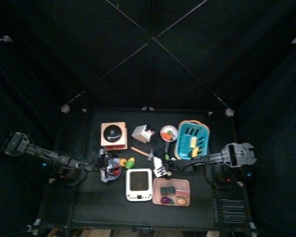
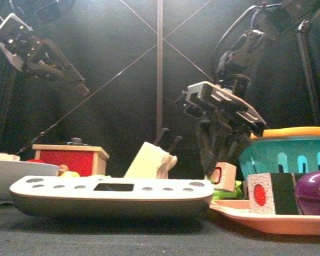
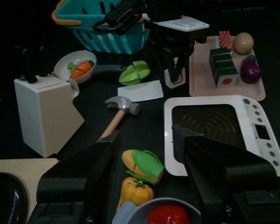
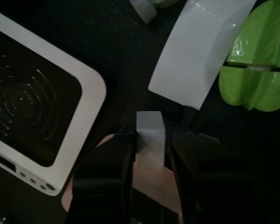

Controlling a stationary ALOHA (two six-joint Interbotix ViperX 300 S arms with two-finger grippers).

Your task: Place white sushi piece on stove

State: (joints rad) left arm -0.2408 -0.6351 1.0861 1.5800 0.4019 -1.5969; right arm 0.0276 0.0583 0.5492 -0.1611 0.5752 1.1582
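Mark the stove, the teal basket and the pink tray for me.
stove [image 1: 114, 133], top view, on its black burner disc.
teal basket [image 1: 192, 139], top view, on its inside floor.
pink tray [image 3: 206, 80], left wrist view, on its bare left strip.

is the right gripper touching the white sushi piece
Touching. The right wrist view shows the right gripper with its fingers closed on one end of the white sushi piece, no gap between them.

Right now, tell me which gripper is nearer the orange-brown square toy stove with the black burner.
Left. The left gripper sits just in front of the stove; the right gripper is farther, across the table's middle.
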